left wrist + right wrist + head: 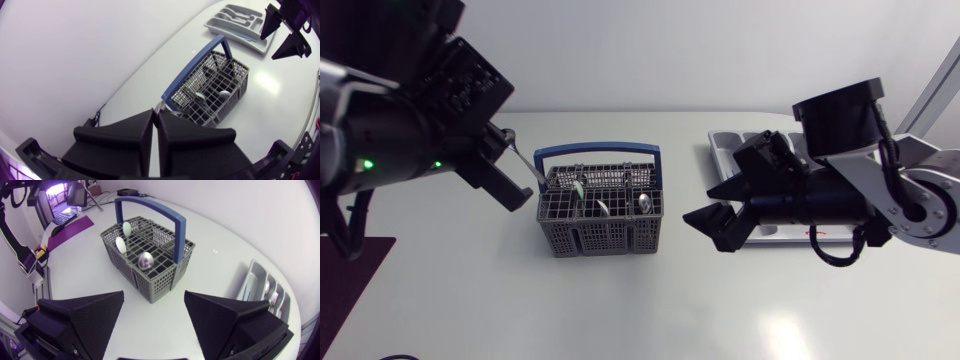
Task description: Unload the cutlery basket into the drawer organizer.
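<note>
Guessing mid-pull: left hand (155, 114) pinching a utensil handle (526, 163) at the basket (600, 228), right hand (705, 202) spread, handover next

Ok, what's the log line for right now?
left fingers shut on silver handle at edge of basket | right fingers open, empty, between basket and organizer | basket holds three utensils

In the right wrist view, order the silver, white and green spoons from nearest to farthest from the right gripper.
1. The silver spoon, in the near part of the basket, ahead of the right gripper.
2. The white spoon, further back.
3. The green spoon, farthest, beside a post of the blue handle.
</note>
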